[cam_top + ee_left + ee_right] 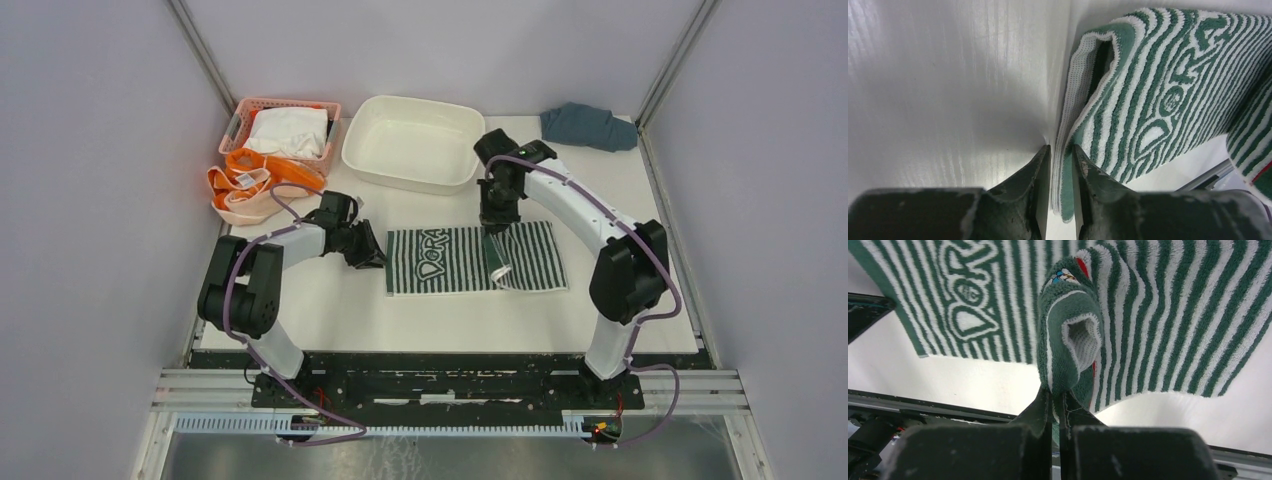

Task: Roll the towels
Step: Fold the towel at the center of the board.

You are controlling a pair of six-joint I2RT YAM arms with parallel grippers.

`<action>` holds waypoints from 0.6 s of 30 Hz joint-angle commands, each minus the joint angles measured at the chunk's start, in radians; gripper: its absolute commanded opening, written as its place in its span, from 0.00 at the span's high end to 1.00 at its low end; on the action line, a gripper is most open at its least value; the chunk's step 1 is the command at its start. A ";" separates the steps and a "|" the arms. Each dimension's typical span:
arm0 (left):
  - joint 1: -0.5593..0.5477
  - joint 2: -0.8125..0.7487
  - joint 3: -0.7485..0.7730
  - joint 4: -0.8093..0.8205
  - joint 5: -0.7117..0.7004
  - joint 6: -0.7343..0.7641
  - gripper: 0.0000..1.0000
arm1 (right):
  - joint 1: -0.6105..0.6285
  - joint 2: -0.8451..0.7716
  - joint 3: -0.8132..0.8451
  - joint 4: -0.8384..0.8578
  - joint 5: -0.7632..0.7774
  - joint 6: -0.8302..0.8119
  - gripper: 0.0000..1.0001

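Striped towel (440, 262), roll barely begun: left gripper (1061, 150) jaws pinching its left hem, right gripper (1055, 395) jaws pinching its other end, folded over to the left; next, probably tight, even turns.

The green-and-white striped towel (440, 262) lies spread mid-table (330, 320), lettering up, its right end lifted and folded back over, right of centre. The orange towel (243, 190) lies crumpled, far left.

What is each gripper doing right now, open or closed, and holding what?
Left gripper: closed on the left edge of the striped towel.
Right gripper: closed, pinching the other end of the same towel.
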 commanded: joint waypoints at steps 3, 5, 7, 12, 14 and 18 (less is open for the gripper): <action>-0.018 0.013 -0.012 0.031 0.015 -0.039 0.76 | 0.127 0.076 0.137 0.010 0.096 0.164 0.99; -0.023 0.013 -0.012 0.033 0.014 -0.039 0.80 | 0.164 0.102 0.172 0.019 0.121 0.195 1.00; -0.031 0.013 -0.012 0.034 0.013 -0.039 0.82 | 0.199 0.139 0.212 0.019 0.140 0.216 0.99; -0.044 0.012 -0.014 0.034 0.007 -0.039 0.85 | 0.257 0.206 0.306 0.014 0.165 0.268 0.99; -0.048 0.010 -0.013 0.033 0.006 -0.040 0.85 | 0.283 0.225 0.337 0.015 0.187 0.277 0.99; -0.053 0.006 -0.014 0.034 0.002 -0.040 0.86 | 0.310 0.266 0.370 0.028 0.202 0.298 0.97</action>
